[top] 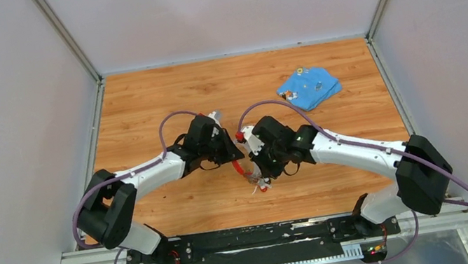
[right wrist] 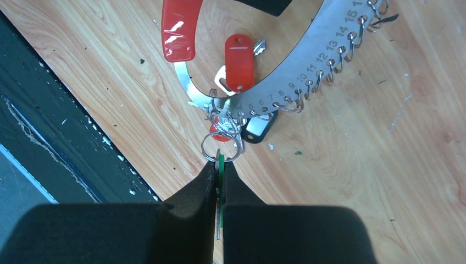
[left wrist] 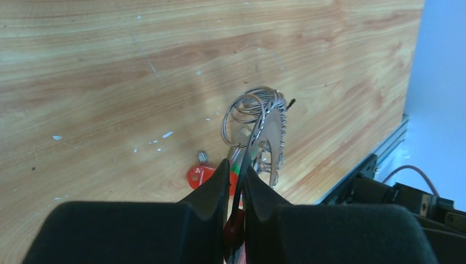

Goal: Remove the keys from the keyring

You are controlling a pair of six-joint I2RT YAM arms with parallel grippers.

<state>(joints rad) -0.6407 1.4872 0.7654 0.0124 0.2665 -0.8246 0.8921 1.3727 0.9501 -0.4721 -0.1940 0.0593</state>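
Observation:
The keyring (right wrist: 308, 55) is a wide silvery numbered band with a red sleeve (right wrist: 180, 27) and several small split rings along its rim. Keys hang from it, with a red tag (right wrist: 239, 60) and a black tag (right wrist: 258, 127) among them. My right gripper (right wrist: 218, 165) is shut on a green-headed key (right wrist: 220, 171) that hangs from a small split ring (right wrist: 220, 147) at the band's low point. My left gripper (left wrist: 236, 168) is shut on the keyring's rim (left wrist: 258, 124), seen edge-on, by the red sleeve. In the top view both grippers (top: 227, 149) (top: 263, 164) meet at mid-table, the keys (top: 257, 182) dangling just above the wood.
A blue flat piece (top: 309, 87) lies at the back right of the wooden table (top: 162, 101). A red-headed key (left wrist: 198, 175) hangs just above the wood below the left fingers. The black front rail (right wrist: 49, 126) runs close beside the right gripper. Grey walls enclose the table.

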